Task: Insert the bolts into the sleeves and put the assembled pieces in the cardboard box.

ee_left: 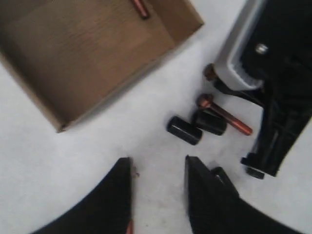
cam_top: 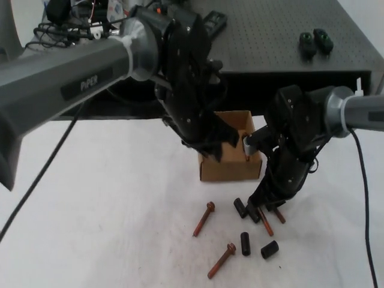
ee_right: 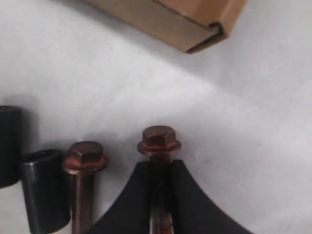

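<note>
Left gripper (ee_left: pixel 158 192): I found it released, its two fingers apart with bare white surface between them, hanging over the near side of the cardboard box (cam_top: pixel 231 169).
Right gripper (ee_right: pixel 160 187): it was clenched on the shank of a held bolt (ee_right: pixel 159 142), whose hexagonal head stuck out just past the fingertips, low over the bench to the right of the box.
Neighbouring bolt (ee_right: pixel 84 163): it lay just beside the held one, with a black sleeve (ee_right: pixel 44 195) pressed against its other side.
Pair of sleeves (ee_left: pixel 184 130): from the left wrist I saw them lying side by side near the box corner.
Boxed bolt (ee_left: pixel 140 8): one copper-coloured piece lay inside the box, against its wall; I could not tell whether it wore a sleeve.
Loose bolts (cam_top: pixel 204 219): two lay apart on the white surface (cam_top: pixel 120 210) in front of the box.
Loose sleeves (cam_top: pixel 245 243): two more rested just to the right of them.
</note>
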Robot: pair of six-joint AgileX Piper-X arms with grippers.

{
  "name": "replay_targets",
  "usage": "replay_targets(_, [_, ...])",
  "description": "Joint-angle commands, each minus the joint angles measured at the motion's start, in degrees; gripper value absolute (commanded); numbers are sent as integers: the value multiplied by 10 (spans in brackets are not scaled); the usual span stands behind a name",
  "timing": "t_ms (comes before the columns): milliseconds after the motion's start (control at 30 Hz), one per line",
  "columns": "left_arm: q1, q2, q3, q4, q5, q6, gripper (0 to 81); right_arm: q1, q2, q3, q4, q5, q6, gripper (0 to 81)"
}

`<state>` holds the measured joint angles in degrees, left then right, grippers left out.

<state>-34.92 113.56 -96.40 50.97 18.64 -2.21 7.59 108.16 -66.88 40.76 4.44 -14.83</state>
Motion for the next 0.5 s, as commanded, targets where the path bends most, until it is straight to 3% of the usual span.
replay_targets(0, [-22,-3,0,14,16,10,377,-16,-25,-7,1,-2,6,50])
replay_targets(100, [-50,5,2,22,13,10,438,-47,-72,-4,4,-22,25,50])
replay_targets(300, [-106,46,7,22,-43,-11,411,-115,-205,47,15,-68,65,50])
replay_targets(467, [-123,89,5,16,-44,-59,410,-139,-305,106,19,-72,76,50])
